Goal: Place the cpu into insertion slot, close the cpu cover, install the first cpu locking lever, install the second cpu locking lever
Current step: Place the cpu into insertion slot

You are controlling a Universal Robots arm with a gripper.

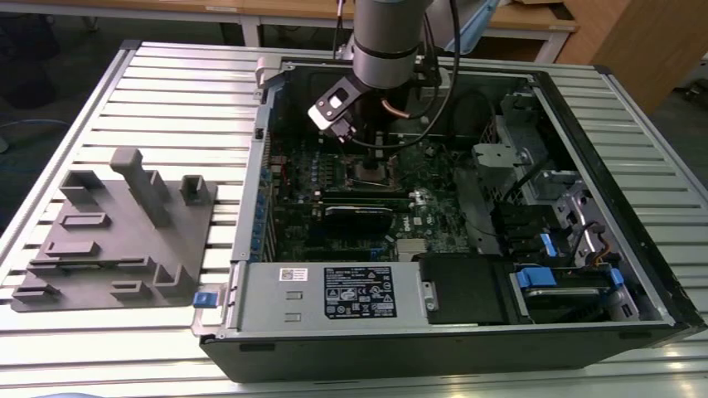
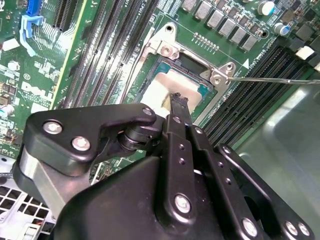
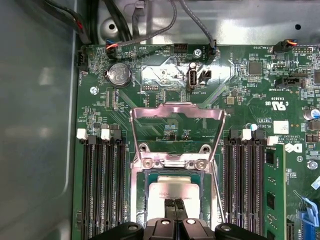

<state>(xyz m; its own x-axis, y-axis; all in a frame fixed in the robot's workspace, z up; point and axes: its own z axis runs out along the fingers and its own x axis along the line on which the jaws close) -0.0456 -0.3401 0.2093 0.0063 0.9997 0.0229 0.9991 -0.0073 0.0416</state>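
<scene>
**Claw tips down on seated cpu, cover open**

The claw (image 3: 174, 204) has its fingers pressed together, with nothing visibly pinched between them. The tips are right over the cpu (image 3: 172, 187), near one edge; I can't tell whether they touch it. The cpu lies flat inside the insertion slot (image 3: 146, 182), so the placing step looks done.

The cpu cover (image 3: 177, 107) is swung open off its hinge. It is on the far side of the slot from the claw, with its hinge edge just beside the slot and running crosswise to the claw's line. A thin locking lever (image 2: 270, 80) juts out sideways and looks unlatched.

On the exterior view's clock face, the arm drops in from 12 o'clock of the computer case (image 1: 443, 348), with the slot directly under the tips. A grey fixture block (image 1: 122, 232) sits on the worktop (image 1: 166, 91) at 9 o'clock, well apart.
</scene>
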